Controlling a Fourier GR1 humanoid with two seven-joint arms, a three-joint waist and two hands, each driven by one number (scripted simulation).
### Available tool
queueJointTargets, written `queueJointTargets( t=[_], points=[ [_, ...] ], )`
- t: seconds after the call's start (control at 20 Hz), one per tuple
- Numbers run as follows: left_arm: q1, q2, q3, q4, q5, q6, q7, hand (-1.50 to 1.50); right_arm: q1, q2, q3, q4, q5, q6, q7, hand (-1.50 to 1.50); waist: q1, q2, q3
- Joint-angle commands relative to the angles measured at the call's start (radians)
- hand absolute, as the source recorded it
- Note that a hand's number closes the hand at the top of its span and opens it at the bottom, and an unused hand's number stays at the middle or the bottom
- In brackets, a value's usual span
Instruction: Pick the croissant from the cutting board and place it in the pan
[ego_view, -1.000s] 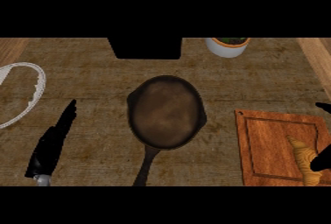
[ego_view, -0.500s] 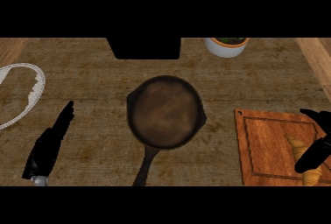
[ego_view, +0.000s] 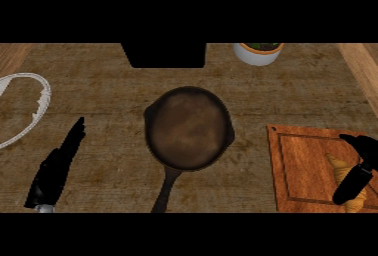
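Croissant (ego_view: 345, 172): it lies on the cutting board (ego_view: 303, 170), right of the pan (ego_view: 188, 129), near the board's right edge, and is partly covered by the right robot hand (ego_view: 354, 175).

Head view, change over the last second. The right robot hand has moved inward over the cutting board, from the picture's right margin to a place directly above the croissant. Its dark fingers now run down across the pastry, with one short part reaching left at the top. Whether they are closed round the croissant cannot be told. The croissant has not shifted. Judged from this, the task is at the approach-and-grasp step; lifting and carrying toward the pan remain to be done.

Head view, containers. The pan, a dark oval skillet with its handle pointing toward the lower edge, sits at the middle of the bench (ego_view: 96, 70) and holds nothing. A white cup (ego_view: 258, 52), above and right of the pan, holds something dark that cannot be identified. A white plate (ego_view: 26, 107), far left of the pan, shows only part of its rim.

Head view, other items. The left robot hand (ego_view: 55, 170) rests below and left of the pan, fingers straight. A black box (ego_view: 166, 54) stands above the pan.
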Motion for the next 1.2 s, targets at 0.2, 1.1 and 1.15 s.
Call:
queueJointTargets(
  t=[0.2,1.1,1.15],
  points=[
    [-0.023,-0.022,0.03,0.014,-0.023,-0.025,0.008,0.0,-0.023,0.062,-0.01,0.097,0.064,0.063,0.064,-1.5,0.0,0.001,0.0],
    [0.028,-0.057,0.109,-0.046,-0.054,-0.125,0.027,0.0,0.043,0.187,-0.128,0.225,0.298,-0.008,-0.186,1.5,-0.001,0.001,0.001],
    [-0.01,-0.096,0.103,0.097,-0.07,-0.102,-0.08,0.0,0.071,0.183,-0.135,0.229,0.287,-0.016,-0.217,1.5,-0.005,0.001,0.0]
  ],
)
